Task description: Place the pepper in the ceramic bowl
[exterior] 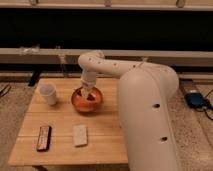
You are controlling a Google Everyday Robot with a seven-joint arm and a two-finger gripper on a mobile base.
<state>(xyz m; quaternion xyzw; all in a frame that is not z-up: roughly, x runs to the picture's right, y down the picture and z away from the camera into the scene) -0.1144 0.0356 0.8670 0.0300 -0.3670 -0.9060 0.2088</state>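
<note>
The ceramic bowl is round, glossy and orange-brown, and sits near the middle of the wooden table. My gripper reaches down from the white arm into the bowl, over its centre. The pepper does not show; it is hidden by the gripper or lies out of sight inside the bowl.
A small white cup stands left of the bowl. A dark flat bar lies at the front left and a pale flat packet lies beside it. My large white body covers the table's right side. A dark wall and rail run behind.
</note>
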